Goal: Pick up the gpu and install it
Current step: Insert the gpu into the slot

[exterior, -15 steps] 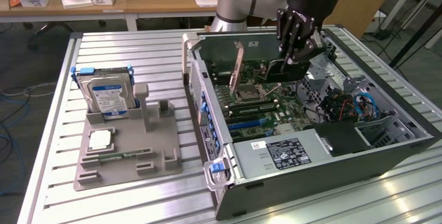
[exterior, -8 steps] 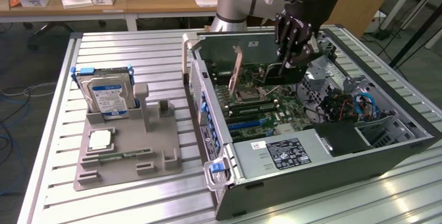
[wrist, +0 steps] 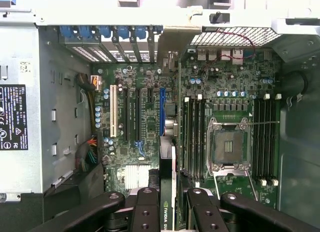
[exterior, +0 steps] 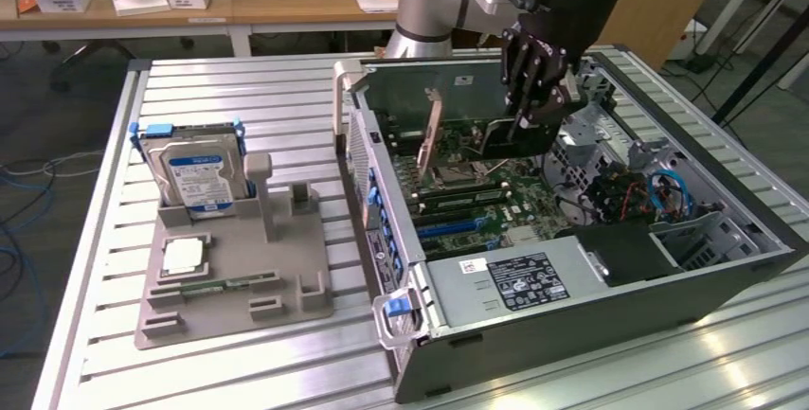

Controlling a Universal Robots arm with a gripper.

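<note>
Room inside the open computer case [exterior: 708,277] is narrow. In the exterior view its rear wall with the blue slot tabs [exterior: 375,206] closes the nine o'clock side, the power supply [exterior: 512,279] fills the six o'clock end, and a drive cage with blue cables [exterior: 666,192] crowds three o'clock. The gripper [exterior: 541,112] hangs in the twelve o'clock part of the case, clenched on the gpu [exterior: 516,137], a dark card held on edge above the motherboard [exterior: 506,206]. From the wrist, the gripper [wrist: 172,207] shows the gpu [wrist: 166,167] pinched edge-on between black fingers [wrist: 145,212]. The card runs in line with the blue expansion slot [wrist: 161,110], and its silvery bracket [wrist: 172,42] is near the rear wall's slot openings; whether the card touches the slot I cannot tell. Beside that line stand memory slots [wrist: 192,137] and the bare processor socket [wrist: 227,144] on one side, and a white slot [wrist: 113,112] on the other. Outside, at nine o'clock from the case on the ribbed metal table [exterior: 203,88], a grey holder [exterior: 215,320] carries an upright hard drive [exterior: 192,171] and a flat memory stick [exterior: 227,285], well apart from the arm.
</note>
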